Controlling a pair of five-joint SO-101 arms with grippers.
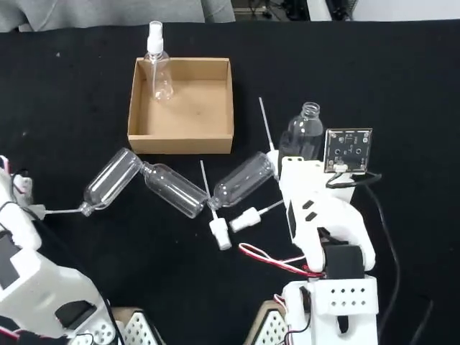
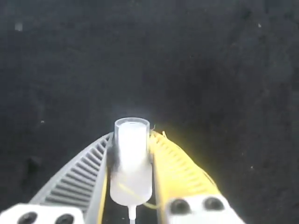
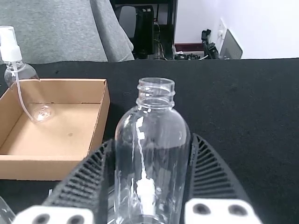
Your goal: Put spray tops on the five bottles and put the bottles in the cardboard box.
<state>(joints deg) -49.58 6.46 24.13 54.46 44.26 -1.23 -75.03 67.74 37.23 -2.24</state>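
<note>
My right gripper [image 3: 152, 142] is shut on an upright clear bottle [image 3: 150, 140] with an open neck, right of the cardboard box [image 1: 147, 128]; the same bottle [image 1: 305, 131] rises above the right arm. In the box stands one bottle with a spray top [image 1: 159, 72]. Three uncapped bottles lie in front of the box: one [image 1: 111, 180], a second [image 1: 175, 189], a third [image 1: 244, 180]. My left gripper [image 2: 132, 136] is shut on a white spray top [image 2: 132, 161] low over the black cloth at the table's left edge, its tube [image 1: 65, 211] pointing toward the leftmost lying bottle.
Two loose spray tops [image 1: 219, 233] [image 1: 246, 218] lie in front of the lying bottles. A third thin tube [image 1: 266, 126] lies between the box and the held bottle. A grey-clothed person sits behind the far table edge.
</note>
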